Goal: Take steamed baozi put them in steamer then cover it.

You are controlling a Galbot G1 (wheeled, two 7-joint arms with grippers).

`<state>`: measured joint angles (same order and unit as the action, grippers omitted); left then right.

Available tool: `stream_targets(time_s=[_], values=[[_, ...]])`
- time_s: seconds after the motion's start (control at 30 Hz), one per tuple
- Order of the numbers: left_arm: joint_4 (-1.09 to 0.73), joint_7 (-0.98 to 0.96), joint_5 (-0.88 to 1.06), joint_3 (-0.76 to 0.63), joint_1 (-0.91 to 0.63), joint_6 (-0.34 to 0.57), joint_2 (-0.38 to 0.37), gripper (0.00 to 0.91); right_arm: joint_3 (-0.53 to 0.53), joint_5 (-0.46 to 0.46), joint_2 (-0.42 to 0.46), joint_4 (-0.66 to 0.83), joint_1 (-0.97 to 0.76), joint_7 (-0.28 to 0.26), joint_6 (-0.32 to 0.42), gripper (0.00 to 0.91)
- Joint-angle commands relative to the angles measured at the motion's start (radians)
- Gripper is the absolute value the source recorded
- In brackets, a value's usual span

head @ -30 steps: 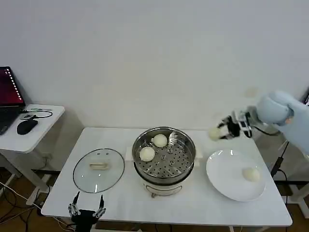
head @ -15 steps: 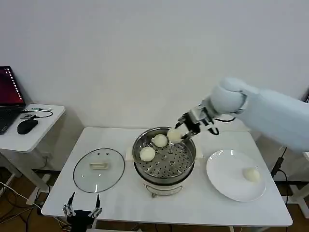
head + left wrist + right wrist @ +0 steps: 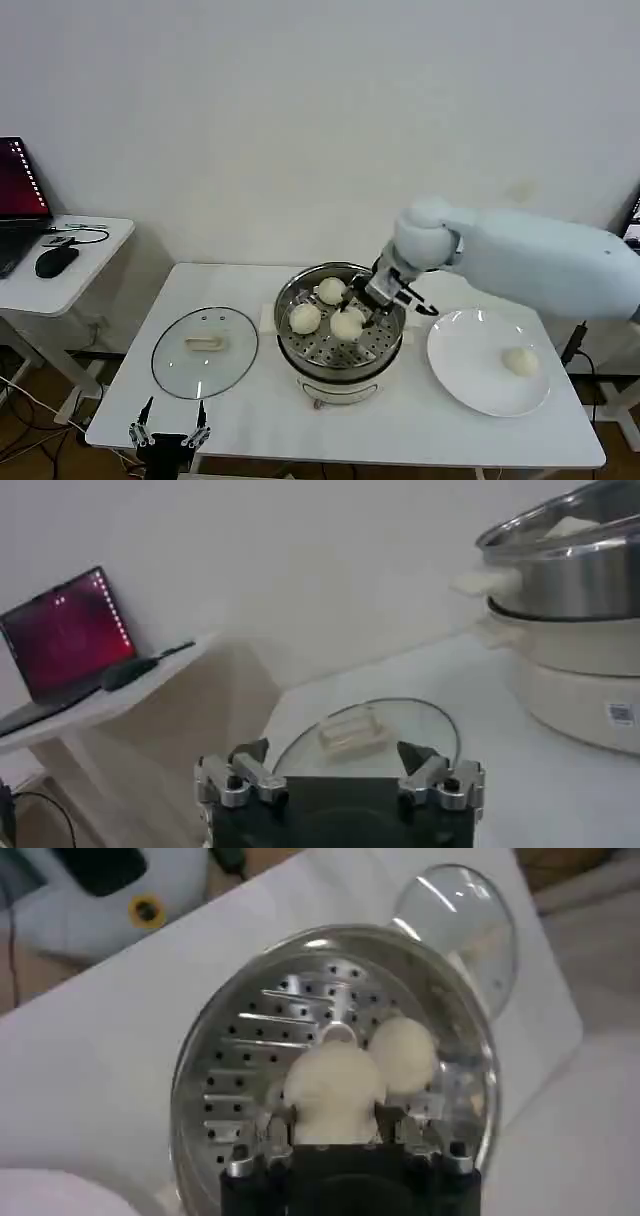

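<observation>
**Third bun lowered into the steamer**

At the centre of the head view, a baozi (image 3: 347, 323) is pinched by the right tool (image 3: 362, 312) inside the steamer (image 3: 340, 322), just beside two other buns (image 3: 305, 317) (image 3: 331, 290) on the perforated tray. A fourth bun (image 3: 519, 360) is seen on the white plate (image 3: 470, 378) at lower right. The cover (image 3: 204, 351) is laid flat on the bench (image 3: 400, 425), left of the steamer. The left tool (image 3: 168, 437) is held spread at the bottom edge.
</observation>
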<state>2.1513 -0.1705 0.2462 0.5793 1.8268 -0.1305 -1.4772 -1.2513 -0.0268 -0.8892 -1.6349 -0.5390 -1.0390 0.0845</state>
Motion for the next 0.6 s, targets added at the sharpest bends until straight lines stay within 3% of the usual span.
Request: stream_targets(time_s=[0.03, 0.43, 0.5, 0.53, 0.6], values=[[0.0, -0.001, -0.005, 0.001, 0.0, 0.0, -0.001, 0.907, -0.055, 0.086, -0.035, -0.001, 0.031, 0.021, 0.095, 0.554], [-0.005, -0.002, -0.005, 0.001, -0.001, 0.003, -0.002, 0.907, -0.054, 0.114, -0.064, 0.023, 0.061, 0.043, 0.125, 0.564], [-0.007, -0.003, -0.004, 0.001, -0.002, 0.002, -0.002, 0.907, -0.056, 0.113, -0.066, 0.024, 0.062, 0.043, 0.128, 0.625], [-0.007, -0.002, -0.004, 0.001, -0.003, 0.002, -0.002, 0.907, -0.056, 0.117, -0.066, 0.025, 0.063, 0.043, 0.131, 0.766], [-0.008, -0.002, -0.004, -0.001, -0.003, 0.002, -0.002, 0.907, -0.055, 0.123, -0.066, 0.026, 0.065, 0.042, 0.139, 0.907]])
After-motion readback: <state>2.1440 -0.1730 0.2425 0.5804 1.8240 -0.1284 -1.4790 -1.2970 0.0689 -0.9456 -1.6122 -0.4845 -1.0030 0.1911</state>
